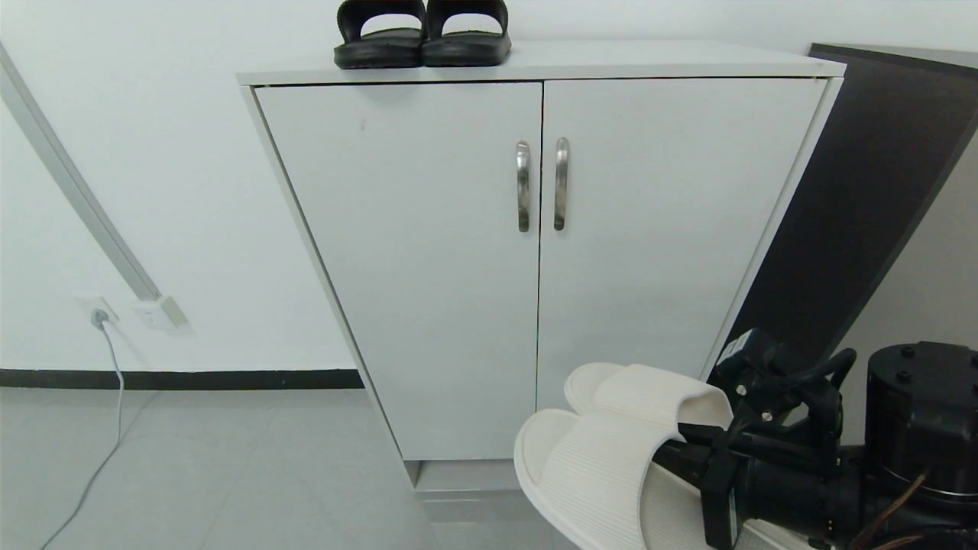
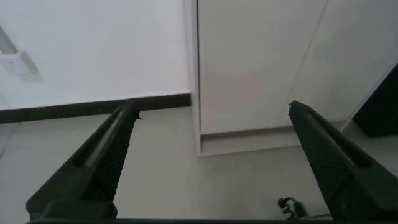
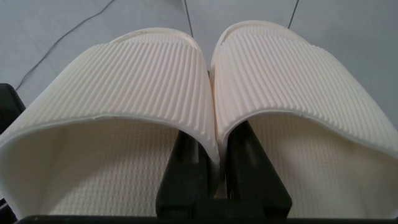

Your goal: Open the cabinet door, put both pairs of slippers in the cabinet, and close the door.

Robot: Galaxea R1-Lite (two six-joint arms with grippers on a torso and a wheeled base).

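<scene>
At the lower right of the head view, the right gripper was clamped on the touching inner walls of the white slippers, holding the pair side by side, low before the right door of the cabinet. Whether they touched it I could not tell. A swung right door would likely strike them, and so narrow a pinch might let one slipper slide out. The left gripper stood wide open and empty, low near the cabinet's base. Both doors were shut, and the handles sat so near each other that a finger might snag both. The black slippers sat at the top's front edge in the upper middle, so a jolt could tip them off. Bare floor lay open at lower left, apart from a cable. A dark panel crowded the right.
</scene>
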